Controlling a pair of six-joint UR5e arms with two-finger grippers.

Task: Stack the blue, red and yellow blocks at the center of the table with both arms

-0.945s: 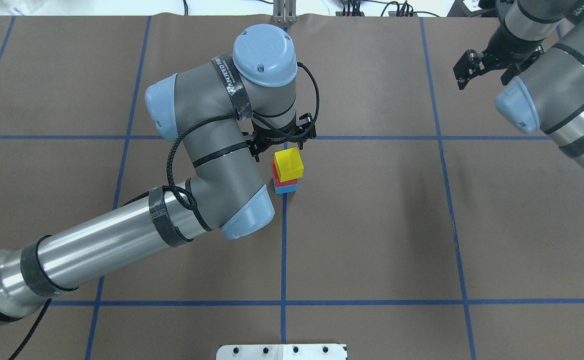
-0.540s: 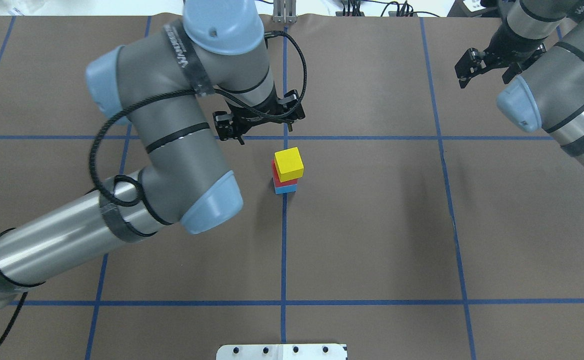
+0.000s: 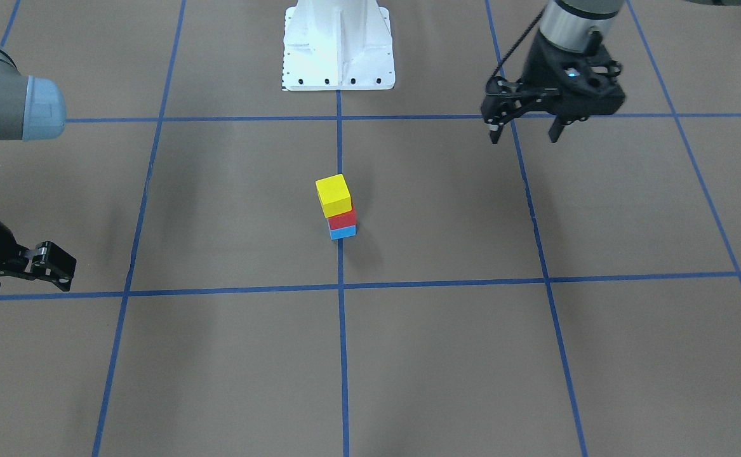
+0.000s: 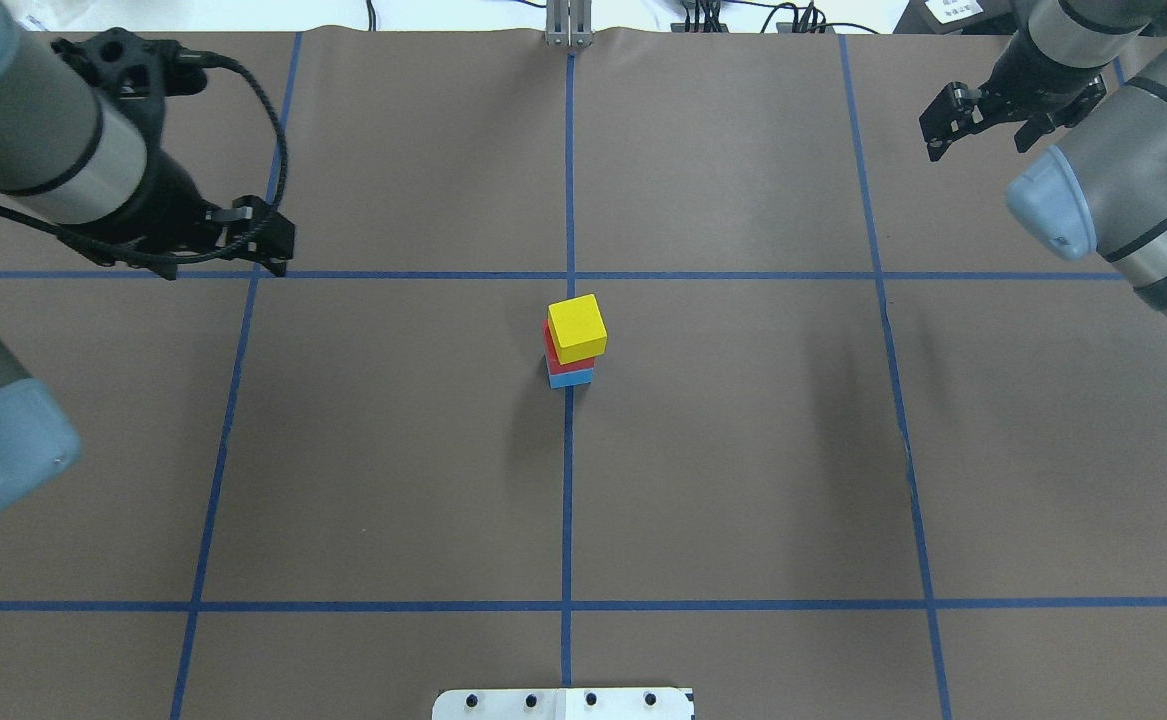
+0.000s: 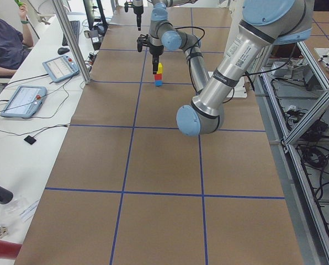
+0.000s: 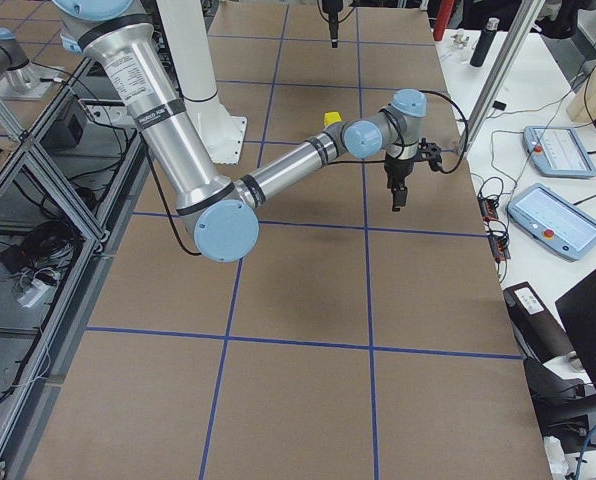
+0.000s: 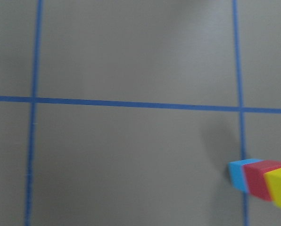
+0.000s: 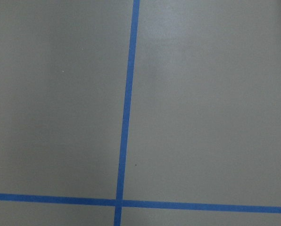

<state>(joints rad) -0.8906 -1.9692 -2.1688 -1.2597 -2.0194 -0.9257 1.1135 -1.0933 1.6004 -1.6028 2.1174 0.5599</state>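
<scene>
A yellow block [image 4: 577, 328] stands on a red block [image 4: 555, 360], which stands on a blue block [image 4: 571, 379], at the table's centre. The stack also shows in the front view [image 3: 333, 195] and at the lower right of the left wrist view [image 7: 256, 180]. My left gripper [image 4: 226, 268] is open and empty, raised well to the left of the stack; in the front view [image 3: 524, 136] it shows its fingers spread. My right gripper [image 4: 977, 150] is open and empty at the far right of the table, also seen in the front view [image 3: 14, 292].
Blue tape lines [image 4: 568, 500] divide the brown table cover into squares. The white robot base plate [image 3: 338, 44] sits at the robot's edge of the table. An operator [image 5: 4, 38] and tablets [image 5: 24, 99] are beside the table's far edge.
My left arm has pulled away from the stack, up and far to the left, with the gripper open. The stack has not moved. The right gripper has shifted slightly.
</scene>
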